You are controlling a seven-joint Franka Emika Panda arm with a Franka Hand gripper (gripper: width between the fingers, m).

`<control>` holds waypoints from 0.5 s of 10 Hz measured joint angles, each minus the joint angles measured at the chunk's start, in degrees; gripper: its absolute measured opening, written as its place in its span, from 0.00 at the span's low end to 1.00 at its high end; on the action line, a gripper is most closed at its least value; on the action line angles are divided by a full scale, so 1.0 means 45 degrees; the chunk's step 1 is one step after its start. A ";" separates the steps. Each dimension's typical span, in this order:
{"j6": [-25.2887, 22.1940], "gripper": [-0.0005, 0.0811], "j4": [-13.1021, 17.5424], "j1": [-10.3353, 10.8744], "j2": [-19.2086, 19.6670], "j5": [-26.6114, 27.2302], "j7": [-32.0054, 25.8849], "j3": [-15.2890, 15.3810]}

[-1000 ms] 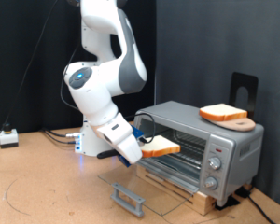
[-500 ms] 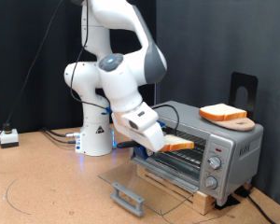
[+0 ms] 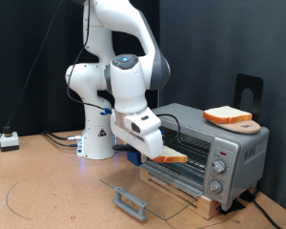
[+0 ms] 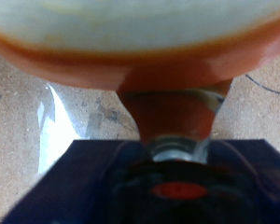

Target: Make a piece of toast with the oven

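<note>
A: The gripper [image 3: 153,145] is slightly higher than a moment ago, fingers closed on the handle of a spatula carrying the piece of toast [image 3: 172,157], which now sits level at the mouth of the oven [image 3: 202,153], just over the open glass door [image 3: 148,186].

B: So it's going onto the rack. The second slice on its wooden board [image 3: 231,119] sits on the oven's top right corner. Any writing?

A: None readable. The wrist view shows the slice across the top of the frame.
</note>
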 joint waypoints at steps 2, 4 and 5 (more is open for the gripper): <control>-0.0004 0.49 0.0018 -0.0158 0.0000 0.0001 0.0000 -0.0097; -0.0134 0.49 0.0084 -0.0241 0.0000 0.0139 -0.0001 -0.0130; -0.0234 0.49 0.0122 -0.0240 -0.0006 0.0235 -0.0003 -0.0128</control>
